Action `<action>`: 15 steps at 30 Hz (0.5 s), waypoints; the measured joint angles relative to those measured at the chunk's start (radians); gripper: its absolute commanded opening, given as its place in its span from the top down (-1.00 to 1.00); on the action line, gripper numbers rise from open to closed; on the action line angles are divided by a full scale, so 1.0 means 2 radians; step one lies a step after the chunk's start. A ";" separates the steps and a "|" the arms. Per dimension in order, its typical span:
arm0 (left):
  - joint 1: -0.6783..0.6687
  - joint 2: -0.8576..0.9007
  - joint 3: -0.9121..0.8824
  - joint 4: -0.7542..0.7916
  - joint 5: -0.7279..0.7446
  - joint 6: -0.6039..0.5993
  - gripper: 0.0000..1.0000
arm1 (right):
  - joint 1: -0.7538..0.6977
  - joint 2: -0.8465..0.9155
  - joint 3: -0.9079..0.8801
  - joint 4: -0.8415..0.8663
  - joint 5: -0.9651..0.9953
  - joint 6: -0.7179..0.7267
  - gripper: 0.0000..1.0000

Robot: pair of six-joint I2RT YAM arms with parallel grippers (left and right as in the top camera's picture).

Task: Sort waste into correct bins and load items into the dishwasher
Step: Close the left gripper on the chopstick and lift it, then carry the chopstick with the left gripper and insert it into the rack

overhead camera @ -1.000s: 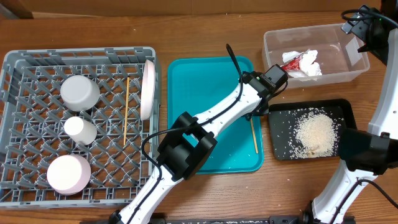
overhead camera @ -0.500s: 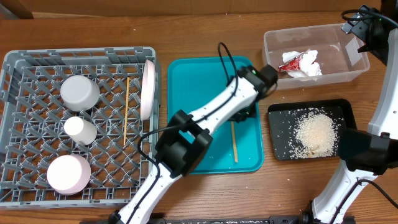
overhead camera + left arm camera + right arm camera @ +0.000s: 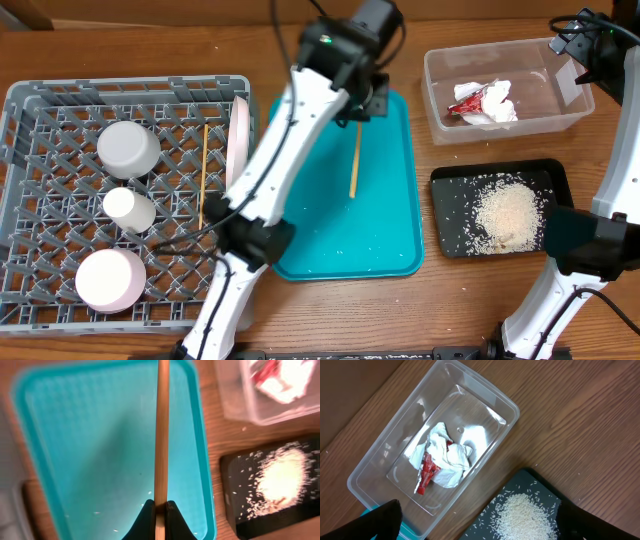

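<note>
left gripper (image 3: 160, 508) pinches one chopstick (image 3: 161, 435) tight over the teal tray (image 3: 385, 235), right gripper (image 3: 481, 521) hangs wide open above the clear tub (image 3: 379, 462)

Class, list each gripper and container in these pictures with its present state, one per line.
left gripper, shut on chopstick over the teal tray
right gripper, open
clear tub, holds napkin and red wrapper
black tray, holds rice grains
dish rack, holds dishes and second chopstick

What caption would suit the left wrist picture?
Left fingers pinch a wooden chopstick over the teal tray, black tray of rice alongside.
</note>
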 measured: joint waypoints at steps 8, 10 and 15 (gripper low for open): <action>0.100 -0.115 0.004 0.000 -0.060 0.058 0.92 | 0.000 0.000 0.000 0.000 0.000 0.000 -1.00; 0.134 -0.135 0.004 0.000 -0.081 0.076 0.92 | 0.000 0.000 0.000 0.000 0.000 0.000 -1.00; 0.198 -0.154 -0.011 0.000 -0.112 0.116 0.92 | 0.000 0.000 0.000 0.000 0.000 0.000 -1.00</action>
